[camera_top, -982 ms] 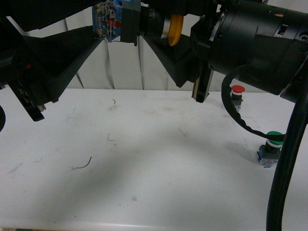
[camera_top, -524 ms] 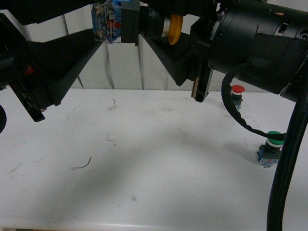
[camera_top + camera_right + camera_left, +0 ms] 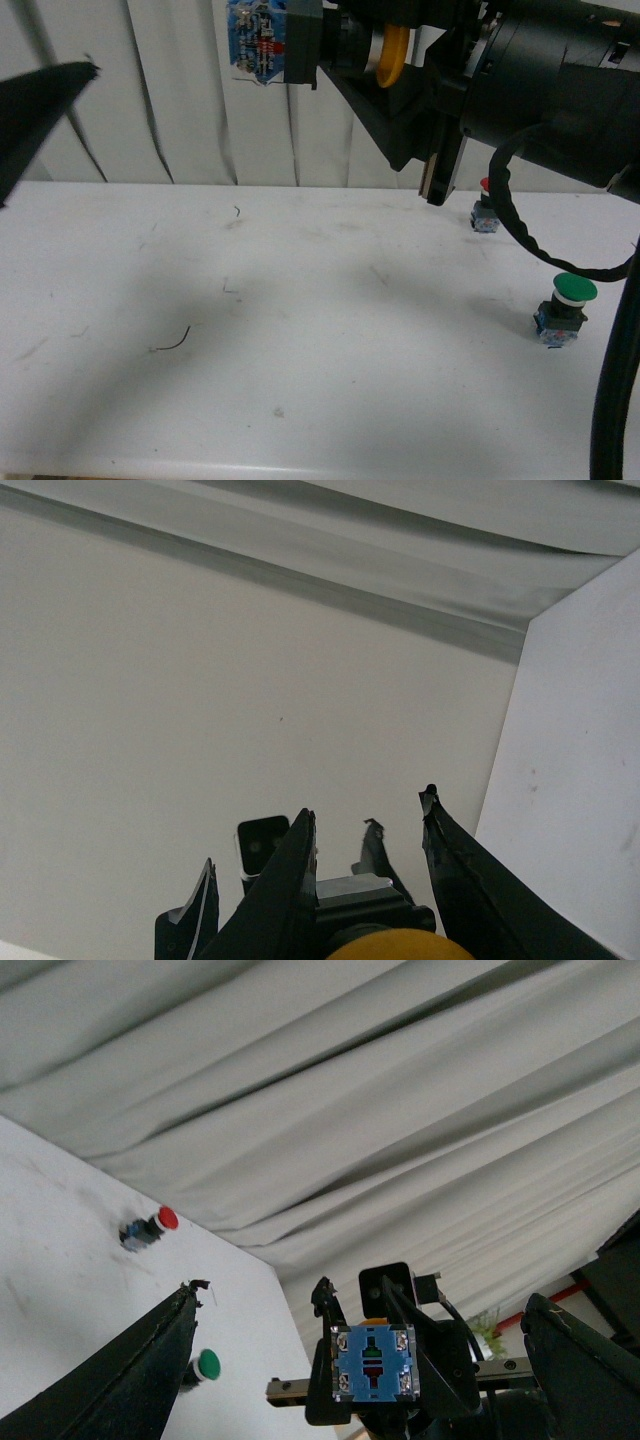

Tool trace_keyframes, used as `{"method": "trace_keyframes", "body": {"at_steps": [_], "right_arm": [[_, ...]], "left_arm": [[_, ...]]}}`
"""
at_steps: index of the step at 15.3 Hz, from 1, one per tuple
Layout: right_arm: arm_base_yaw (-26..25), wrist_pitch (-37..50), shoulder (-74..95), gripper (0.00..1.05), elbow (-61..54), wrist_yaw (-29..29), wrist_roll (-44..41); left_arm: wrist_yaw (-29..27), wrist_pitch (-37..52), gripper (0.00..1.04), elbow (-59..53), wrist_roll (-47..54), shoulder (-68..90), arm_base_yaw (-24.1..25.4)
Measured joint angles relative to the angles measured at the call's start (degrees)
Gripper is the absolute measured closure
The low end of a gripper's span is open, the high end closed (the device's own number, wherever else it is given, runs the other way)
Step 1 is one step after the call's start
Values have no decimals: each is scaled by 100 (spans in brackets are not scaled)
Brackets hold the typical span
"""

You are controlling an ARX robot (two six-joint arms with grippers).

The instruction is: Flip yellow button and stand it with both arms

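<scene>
The yellow button (image 3: 330, 45) hangs high above the table, lying sideways: blue contact block to the left, yellow cap to the right. My right gripper (image 3: 345, 60) is shut on its black collar. In the right wrist view the yellow cap (image 3: 400, 946) sits between the fingers (image 3: 285, 885). My left gripper (image 3: 360, 1295) is open and apart from the button. Its view faces the blue contact block (image 3: 372, 1361) end-on between its spread fingers (image 3: 130, 1380). In the front view only one left finger (image 3: 40, 100) shows at the far left.
A red-capped button (image 3: 487, 207) stands at the back right of the white table (image 3: 300, 330), and a green-capped button (image 3: 565, 310) stands nearer on the right. Both show in the left wrist view, red (image 3: 150, 1228) and green (image 3: 203, 1366). A pleated curtain hangs behind.
My left gripper has let go of the contact block and drawn back to the left. My right gripper, with the button, has shifted slightly right.
</scene>
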Motion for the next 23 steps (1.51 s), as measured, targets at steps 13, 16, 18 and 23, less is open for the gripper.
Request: {"method": "trace_keyframes", "body": {"at_steps": [13,16,18,23], "right_arm": [[-144,33,-46,73,-33,-17,-48],[-144,7,-46,73,-31,-22,-90],[-142,13,-48,73,-26,-28,-153],[-22,15,-48,73,44,0,-221]], "left_arm": [[-1980,-6695,62,-866,5759,-5949,1598],[-2435,-6620,95,-1169,6452,-6352,1141],[-2957,-6669,103,-1388,6579,-6603,754],[-3340,-7309,103,-1714,6594,-7340,269]]}}
